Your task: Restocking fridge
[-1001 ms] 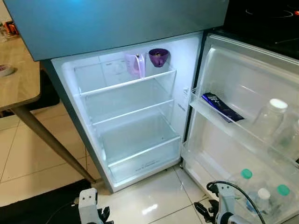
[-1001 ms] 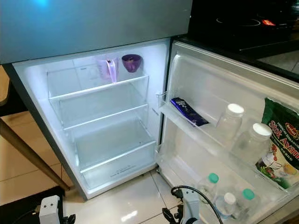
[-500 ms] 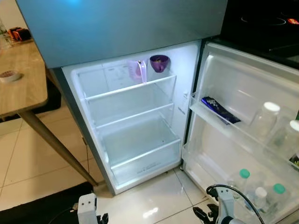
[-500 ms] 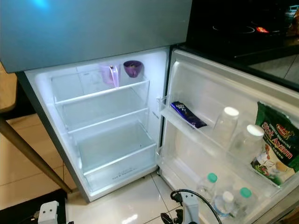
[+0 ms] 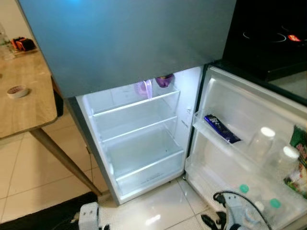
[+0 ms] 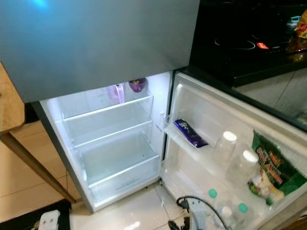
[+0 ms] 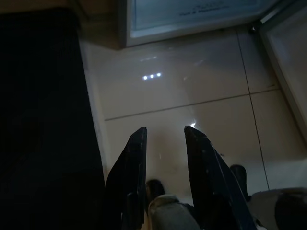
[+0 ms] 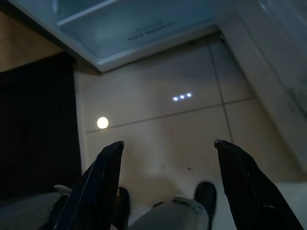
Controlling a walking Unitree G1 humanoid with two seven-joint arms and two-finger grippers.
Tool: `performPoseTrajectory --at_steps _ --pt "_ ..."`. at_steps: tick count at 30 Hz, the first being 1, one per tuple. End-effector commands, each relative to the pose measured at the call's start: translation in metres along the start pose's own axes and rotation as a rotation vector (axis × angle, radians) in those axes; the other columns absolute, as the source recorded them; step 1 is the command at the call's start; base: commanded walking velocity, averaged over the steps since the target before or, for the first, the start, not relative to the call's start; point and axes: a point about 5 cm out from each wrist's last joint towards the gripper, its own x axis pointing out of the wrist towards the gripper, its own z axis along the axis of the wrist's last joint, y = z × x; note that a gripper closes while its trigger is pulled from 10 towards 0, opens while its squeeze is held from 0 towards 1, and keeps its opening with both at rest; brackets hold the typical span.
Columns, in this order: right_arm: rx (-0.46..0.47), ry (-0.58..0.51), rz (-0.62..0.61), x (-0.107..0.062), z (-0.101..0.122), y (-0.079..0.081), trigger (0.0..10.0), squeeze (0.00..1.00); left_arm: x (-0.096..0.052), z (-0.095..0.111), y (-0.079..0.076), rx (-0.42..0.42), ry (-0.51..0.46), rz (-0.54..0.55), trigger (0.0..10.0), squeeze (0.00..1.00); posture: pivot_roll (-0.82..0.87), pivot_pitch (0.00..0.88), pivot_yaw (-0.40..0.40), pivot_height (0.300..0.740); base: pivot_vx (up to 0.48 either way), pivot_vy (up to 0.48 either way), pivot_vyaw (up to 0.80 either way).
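light wooden table (image 5: 24, 96) at far left | open grey fridge (image 5: 139, 139), white shelves nearly bare, well ahead of both claws | left gripper (image 7: 165, 143) low over floor tiles, fingers slightly apart, empty | right gripper (image 8: 168, 163) likewise low, fingers wide apart, empty | dark-blue snack packet (image 5: 220, 128) on door shelf's left end | advice: fetch stock first, then approach squarely.

wooden table (image 5: 24, 96), tape roll (image 5: 17, 91), black mat (image 5: 43, 213), glossy floor tiles (image 5: 158, 206)

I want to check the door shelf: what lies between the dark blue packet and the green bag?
In the right eye view, two clear bottles with white caps stand between the dark blue packet and the green bag.
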Motion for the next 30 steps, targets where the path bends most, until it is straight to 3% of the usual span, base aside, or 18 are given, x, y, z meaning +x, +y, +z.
performPoseTrajectory --at_steps 1,11,18,30 --pt "0.009 0.056 -0.024 -0.005 -0.013 -0.004 10.0 0.0 -0.002 -0.011 0.0 -0.003 0.043 0.008 10.0 0.0 -0.08 0.023 0.014 0.74 0.0 0.0 0.0" --pt "0.077 0.225 -0.219 -0.03 -0.06 -0.024 10.0 0.0 -0.018 -0.046 0.012 -0.047 0.162 0.081 10.0 0.0 -0.09 0.006 -0.001 0.74 0.0 0.0 0.0" --pt "0.114 0.308 -0.281 -0.044 -0.083 -0.029 10.0 0.0 -0.02 -0.052 0.009 -0.07 0.17 0.085 10.0 0.0 -0.09 0.002 -0.001 0.74 0.0 0.0 -0.06" --pt "0.122 0.32 -0.282 -0.042 -0.083 -0.026 10.0 0.0 -0.016 -0.042 0.01 -0.063 0.135 0.079 10.0 0.0 -0.09 0.0 0.0 0.74 0.0 0.0 -0.7"
